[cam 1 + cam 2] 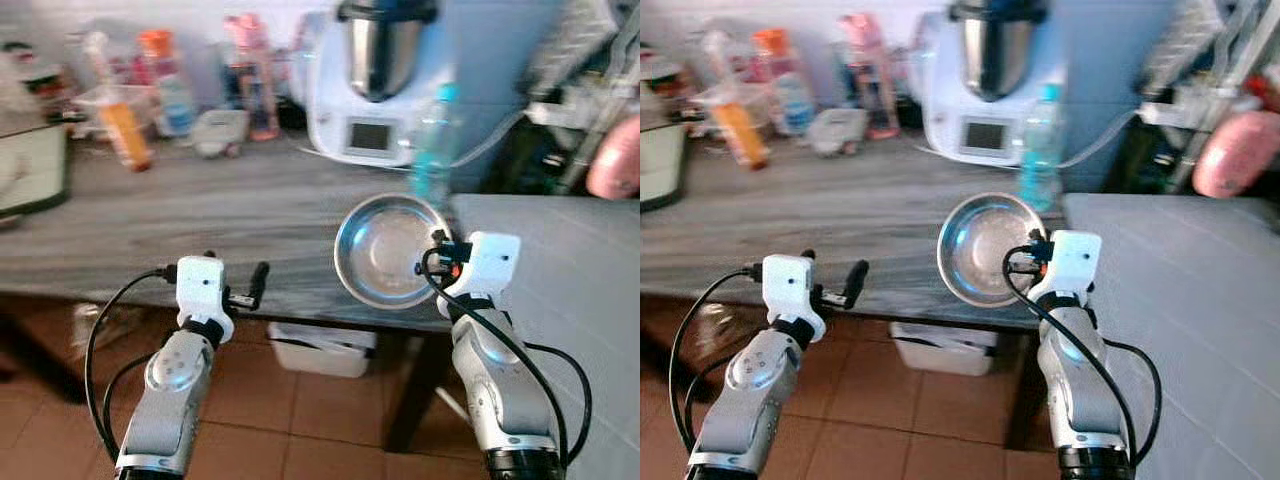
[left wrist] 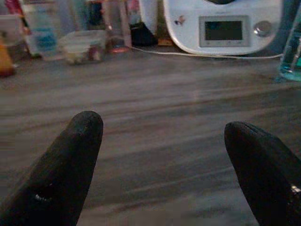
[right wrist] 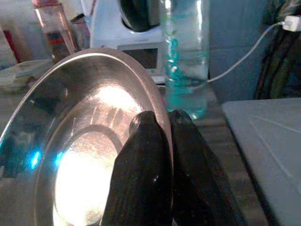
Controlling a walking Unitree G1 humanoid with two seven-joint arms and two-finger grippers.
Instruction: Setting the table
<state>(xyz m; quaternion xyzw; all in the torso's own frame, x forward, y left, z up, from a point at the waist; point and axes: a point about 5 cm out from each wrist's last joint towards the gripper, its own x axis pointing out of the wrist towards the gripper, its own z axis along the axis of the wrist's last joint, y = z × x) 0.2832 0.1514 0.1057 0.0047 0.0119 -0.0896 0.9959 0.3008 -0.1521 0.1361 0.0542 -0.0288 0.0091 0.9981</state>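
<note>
Right wrist view has the right gripper (image 3: pixel 162 123) pinching the steel bowl's (image 3: pixel 70 136) rim before the water bottle (image 3: pixel 184 56); left gripper (image 2: pixel 164 141) spread wide.

I'm seeing a shiny silver bowl (image 1: pixel 385 250) over the grey, wood-streaked surface (image 1: pixel 200 215). Behind it I'm seeing a white appliance (image 1: pixel 375 90), a clear bottle with a turquoise label (image 1: pixel 432 150), and an orange bottle (image 1: pixel 125 130). Floor tiles (image 1: pixel 320 410) are showing terracotta.
</note>
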